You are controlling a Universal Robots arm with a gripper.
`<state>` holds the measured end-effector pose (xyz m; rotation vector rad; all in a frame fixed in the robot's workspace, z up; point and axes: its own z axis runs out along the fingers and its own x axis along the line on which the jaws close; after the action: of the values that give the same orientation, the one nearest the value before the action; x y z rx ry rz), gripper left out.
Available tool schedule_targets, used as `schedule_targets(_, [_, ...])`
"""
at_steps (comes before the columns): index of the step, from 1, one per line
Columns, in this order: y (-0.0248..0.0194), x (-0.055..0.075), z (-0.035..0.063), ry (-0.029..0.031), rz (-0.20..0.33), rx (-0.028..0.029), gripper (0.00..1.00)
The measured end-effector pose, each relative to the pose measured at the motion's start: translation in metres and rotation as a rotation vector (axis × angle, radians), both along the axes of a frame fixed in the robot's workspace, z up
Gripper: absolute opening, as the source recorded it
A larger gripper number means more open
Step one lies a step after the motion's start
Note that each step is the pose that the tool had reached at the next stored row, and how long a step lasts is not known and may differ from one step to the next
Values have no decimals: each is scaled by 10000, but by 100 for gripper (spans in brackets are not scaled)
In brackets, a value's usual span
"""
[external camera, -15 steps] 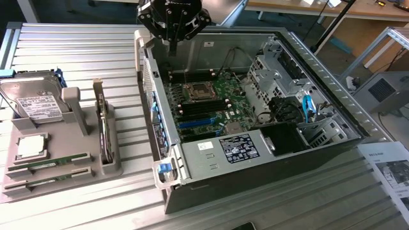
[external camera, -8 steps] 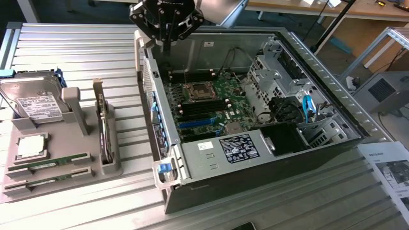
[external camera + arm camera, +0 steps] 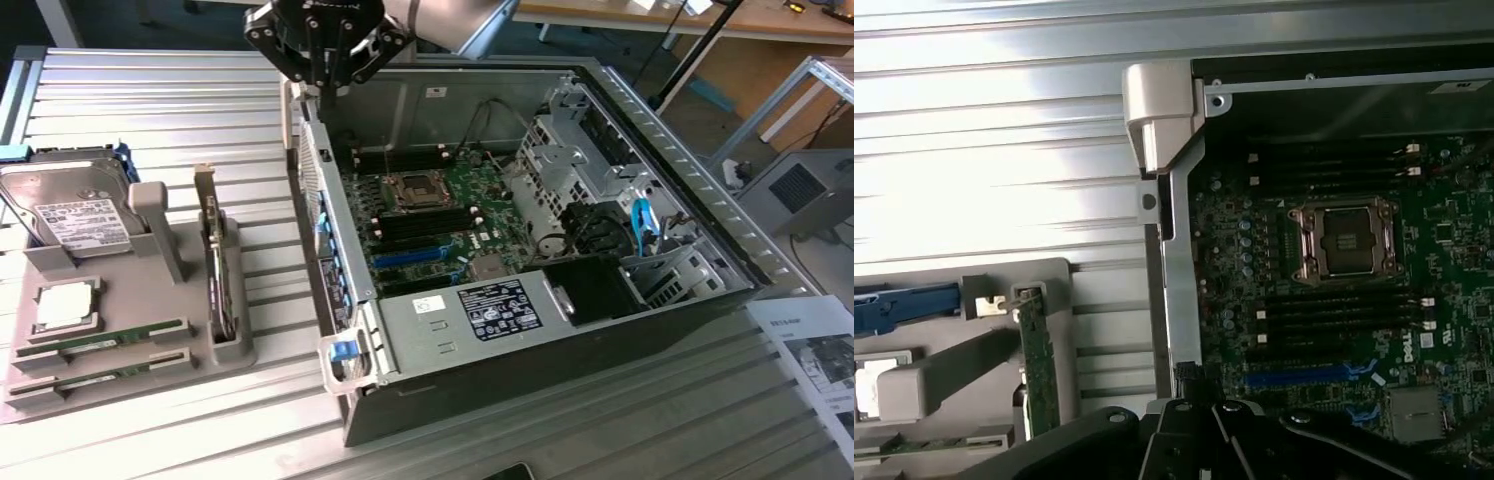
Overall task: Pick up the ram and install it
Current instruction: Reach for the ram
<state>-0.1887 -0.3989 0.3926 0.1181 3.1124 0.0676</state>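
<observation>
Overhead, the black robot gripper (image 3: 322, 82) hangs clenched, nothing visible in its grip, above the rear wall of an open black metal computer case (image 3: 561, 385) with its green motherboard (image 3: 447, 215) exposed. The ram, a long thin green circuit-board stick (image 3: 114, 340), lies in a grey plastic parts tray (image 3: 200, 345) at the exterior view's left, beside a second stick, well apart from the gripper.
</observation>
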Motion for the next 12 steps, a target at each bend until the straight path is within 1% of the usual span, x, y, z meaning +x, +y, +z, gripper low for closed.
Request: schedule_targets(12, [0,-336,-1,1,1,0,11])
